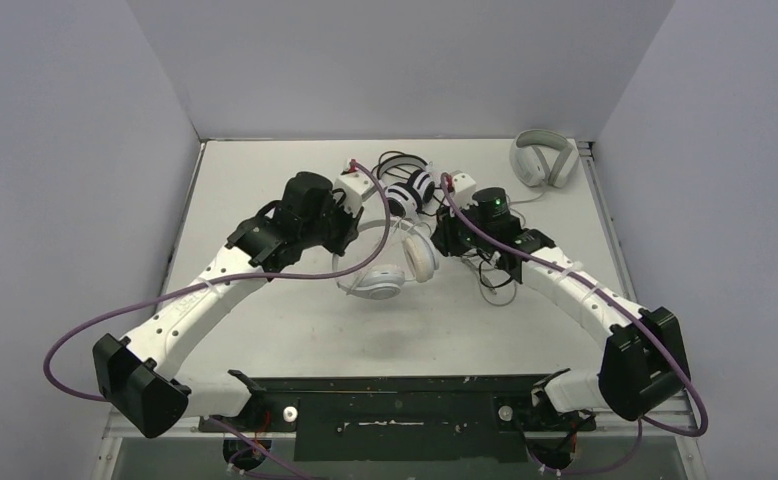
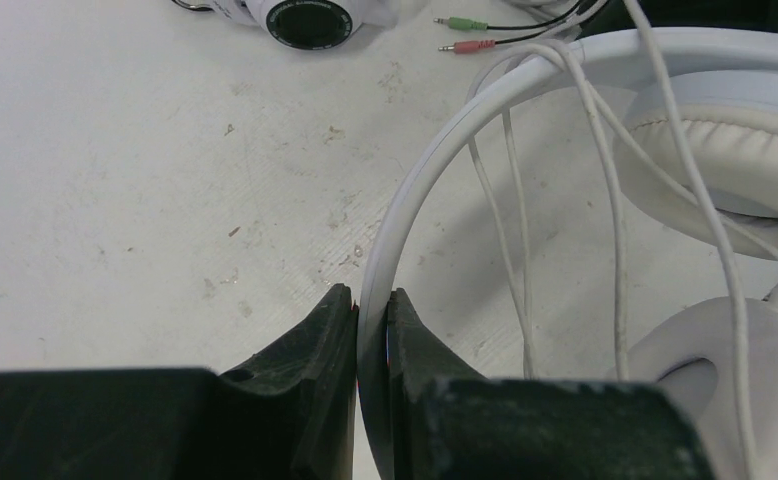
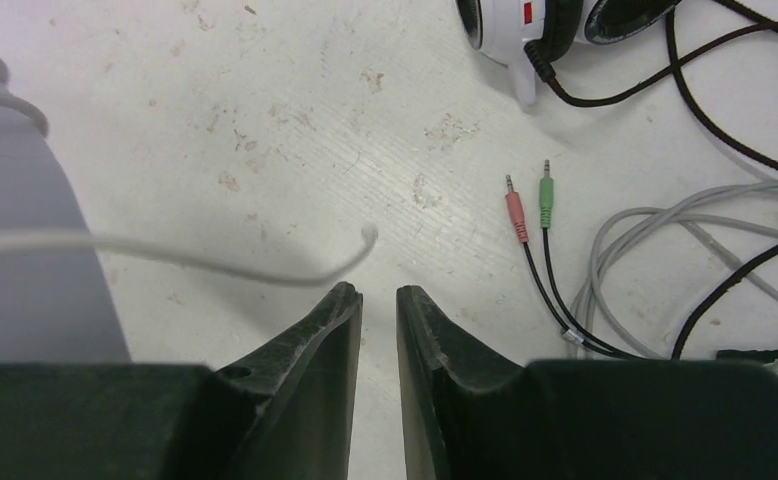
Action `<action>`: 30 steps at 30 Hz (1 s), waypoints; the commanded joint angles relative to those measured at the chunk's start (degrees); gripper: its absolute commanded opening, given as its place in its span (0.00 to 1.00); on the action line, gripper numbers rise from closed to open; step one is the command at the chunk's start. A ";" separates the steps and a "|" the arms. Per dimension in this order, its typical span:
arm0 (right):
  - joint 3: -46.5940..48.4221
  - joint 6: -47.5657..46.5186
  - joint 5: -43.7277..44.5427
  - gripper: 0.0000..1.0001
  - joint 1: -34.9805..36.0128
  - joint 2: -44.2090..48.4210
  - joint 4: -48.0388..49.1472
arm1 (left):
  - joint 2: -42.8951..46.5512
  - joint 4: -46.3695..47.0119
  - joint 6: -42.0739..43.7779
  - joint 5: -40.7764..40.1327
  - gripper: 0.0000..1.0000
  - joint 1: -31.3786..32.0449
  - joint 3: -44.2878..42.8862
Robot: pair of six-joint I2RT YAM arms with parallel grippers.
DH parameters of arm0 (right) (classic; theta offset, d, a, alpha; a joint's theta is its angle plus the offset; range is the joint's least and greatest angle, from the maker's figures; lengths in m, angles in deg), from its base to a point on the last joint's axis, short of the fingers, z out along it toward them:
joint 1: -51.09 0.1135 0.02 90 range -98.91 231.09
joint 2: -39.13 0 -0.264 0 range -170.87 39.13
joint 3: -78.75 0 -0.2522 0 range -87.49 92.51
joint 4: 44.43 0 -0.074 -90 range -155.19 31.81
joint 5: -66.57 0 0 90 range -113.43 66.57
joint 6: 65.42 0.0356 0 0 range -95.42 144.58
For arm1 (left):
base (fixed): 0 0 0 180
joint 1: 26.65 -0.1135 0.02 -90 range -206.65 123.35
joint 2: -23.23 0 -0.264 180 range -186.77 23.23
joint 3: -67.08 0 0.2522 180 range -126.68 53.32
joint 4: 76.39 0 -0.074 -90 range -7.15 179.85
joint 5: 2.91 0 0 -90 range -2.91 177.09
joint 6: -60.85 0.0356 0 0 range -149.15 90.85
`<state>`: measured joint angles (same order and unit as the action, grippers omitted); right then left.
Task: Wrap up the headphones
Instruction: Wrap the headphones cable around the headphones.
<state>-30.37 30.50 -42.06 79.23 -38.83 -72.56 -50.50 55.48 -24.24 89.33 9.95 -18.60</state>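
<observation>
The small all-white headphones point(image 1: 383, 272) hang in the air above mid-table. My left gripper point(image 1: 357, 228) is shut on their thin white headband point(image 2: 435, 160). Their padded ear cups point(image 2: 735, 170) lie to the right in the left wrist view, and the thin white cable point(image 2: 615, 250) loops over the band. My right gripper point(image 3: 377, 292), also in the top view point(image 1: 443, 238), has its jaws slightly apart and holds nothing. The free end of the white cable point(image 3: 265, 270) hangs just ahead of its tips. The black-and-white headset point(image 1: 410, 190) lies behind both grippers, its black cable point(image 3: 725, 130) trailing right.
A light grey over-ear pair point(image 1: 543, 158) stands at the back right. Its grey cable point(image 3: 645, 225) coils on the table near the pink and green plugs point(image 3: 525, 205). White walls close in the table on the left, back and right.
</observation>
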 commanded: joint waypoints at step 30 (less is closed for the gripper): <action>-27.09 14.94 -16.94 0.85 -9.42 21.61 48.83 | 4.04 -4.85 -17.99 -0.59 0.00 0.03 -19.89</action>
<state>-57.08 46.74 -58.80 70.14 -19.86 -30.81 -47.75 48.36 -39.69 87.04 9.95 -34.93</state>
